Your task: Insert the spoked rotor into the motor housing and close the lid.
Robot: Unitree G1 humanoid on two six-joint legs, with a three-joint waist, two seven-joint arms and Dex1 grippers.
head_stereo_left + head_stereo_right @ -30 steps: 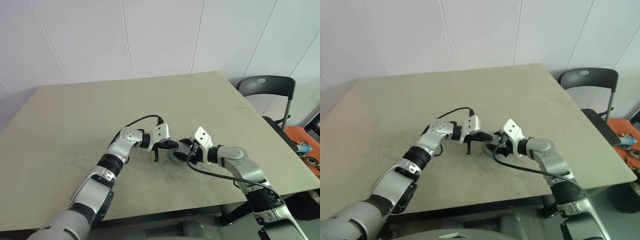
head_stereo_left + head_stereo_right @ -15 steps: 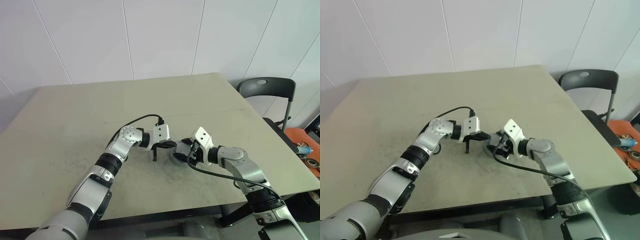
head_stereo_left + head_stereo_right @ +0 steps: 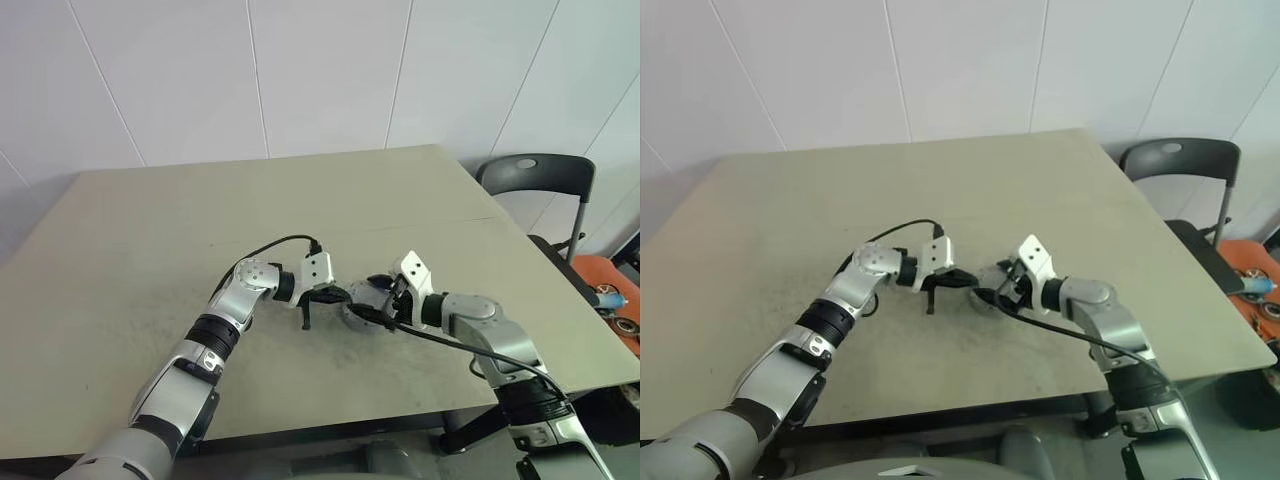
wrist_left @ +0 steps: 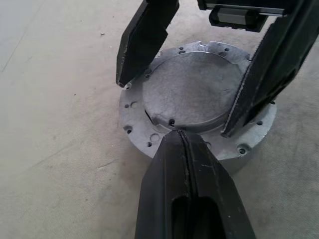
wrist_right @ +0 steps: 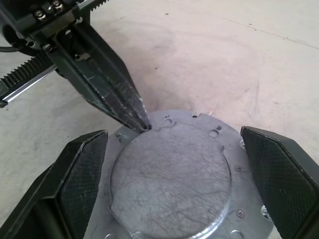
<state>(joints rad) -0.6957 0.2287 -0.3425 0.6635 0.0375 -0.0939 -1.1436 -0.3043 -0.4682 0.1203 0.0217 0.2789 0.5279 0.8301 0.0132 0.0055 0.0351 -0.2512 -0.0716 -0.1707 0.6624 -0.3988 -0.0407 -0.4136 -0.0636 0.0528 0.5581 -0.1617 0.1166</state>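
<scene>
Left fingers (image 4: 185, 164) closed, touching lid (image 4: 192, 92), right fingers (image 5: 271, 164) wide

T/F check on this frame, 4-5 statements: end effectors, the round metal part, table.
1. The left end effector is shut, its tip at the rim of the round grey metal motor housing. True.
2. The right end effector is clamped shut on the housing. False: its fingers stand wide open on either side of it.
3. The housing lies flat on the beige table. True.
4. Copper windings show on the housing's upper face. False: a plain scratched grey disc faces up.
5. A dark chair stands beyond the table's right corner. True.
</scene>
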